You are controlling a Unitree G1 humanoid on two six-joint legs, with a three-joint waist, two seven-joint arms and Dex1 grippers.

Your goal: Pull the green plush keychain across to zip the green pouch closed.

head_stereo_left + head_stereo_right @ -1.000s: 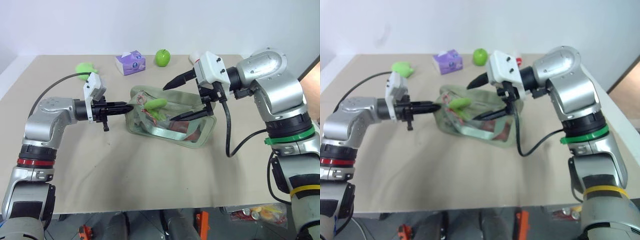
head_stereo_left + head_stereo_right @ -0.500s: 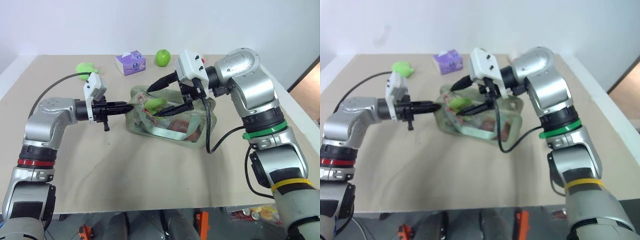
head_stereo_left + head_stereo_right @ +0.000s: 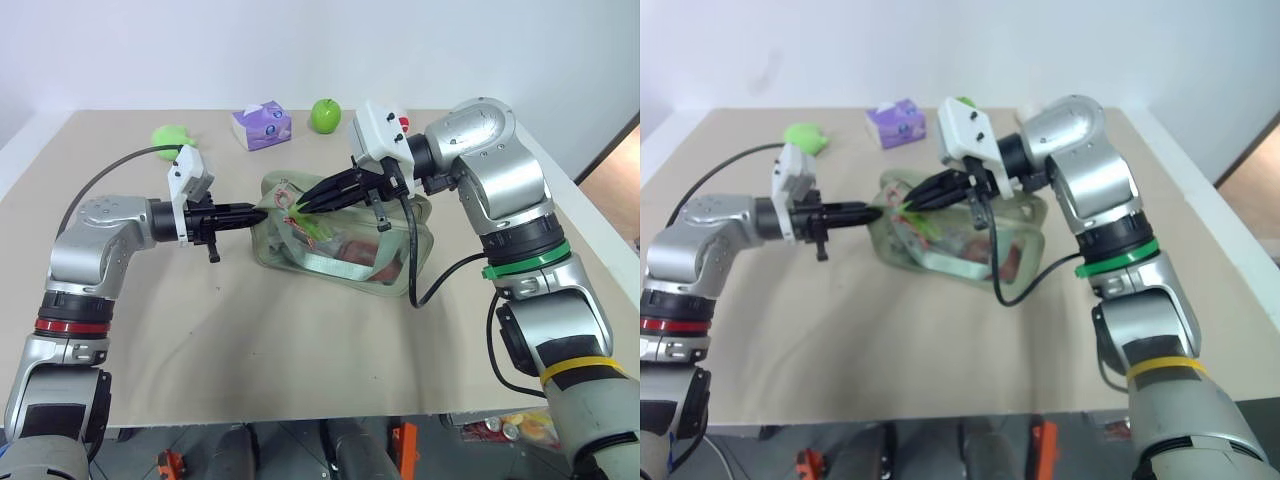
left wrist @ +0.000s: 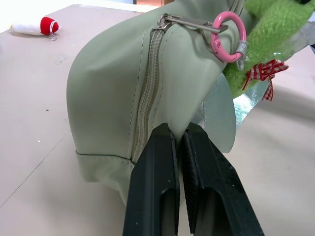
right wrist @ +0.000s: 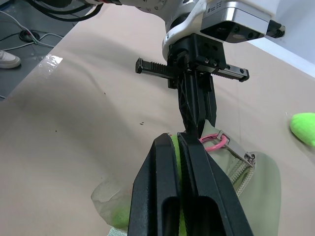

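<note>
Soft sage fabric of the green pouch [image 3: 340, 245] lay mid-surface, its end pinched by the left end effector [image 3: 256, 213]. Beyond, the right end effector [image 3: 300, 208] pinched the green plush keychain [image 4: 275, 34], which looked light and squashy, best held near its ring

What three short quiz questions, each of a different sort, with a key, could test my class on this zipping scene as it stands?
1. True or false: the right gripper is shut on the green plush keychain.
2. What does the left gripper pinch? A) the tissue box B) the end of the green pouch C) the apple
3. Fill in: the keychain hangs from the zipper pull by a ____ clip.

Key: 1 true; 2 B; 3 pink.
</note>
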